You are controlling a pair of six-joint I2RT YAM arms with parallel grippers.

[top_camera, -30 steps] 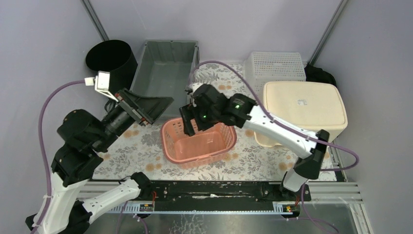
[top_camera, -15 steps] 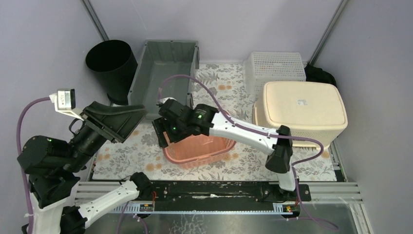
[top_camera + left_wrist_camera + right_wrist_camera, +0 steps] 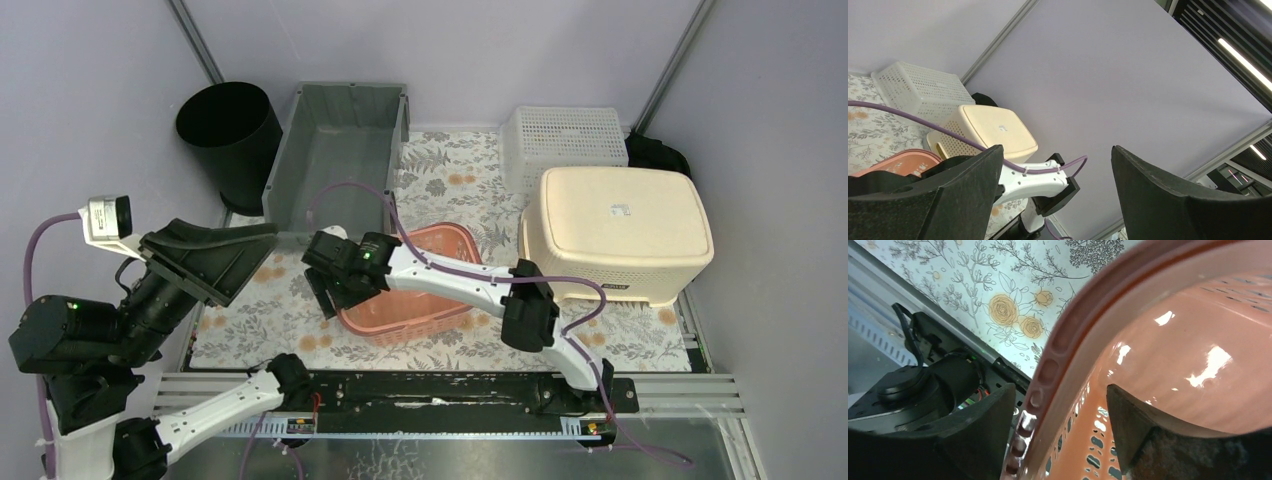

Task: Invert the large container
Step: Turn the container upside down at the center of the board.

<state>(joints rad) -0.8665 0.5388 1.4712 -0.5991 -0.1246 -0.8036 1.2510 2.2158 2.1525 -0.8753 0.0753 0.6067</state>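
R gripper (image 3: 1059,390) spread, jaws astride left rim of pink basket (image 3: 410,318), one finger inside, one outside; can't tell if pads touch yet. Basket sits mid table (image 3: 300,300), nr near edge. L gripper (image 3: 1055,155) spread wide, empty, raised off near-left corner. Cream bin (image 3: 620,225) upside down at right edge, white mesh basket (image 3: 562,140) behind it.

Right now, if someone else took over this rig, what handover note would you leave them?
Left tool: open, empty, raised off to the left side.
Right tool: open, straddling the near-left rim of the pink basket, not clamped.
Basket sits upright on the floral mat, mouth up.
Done: approach only.
Left: close on the rim, lift, turn it mouth down.
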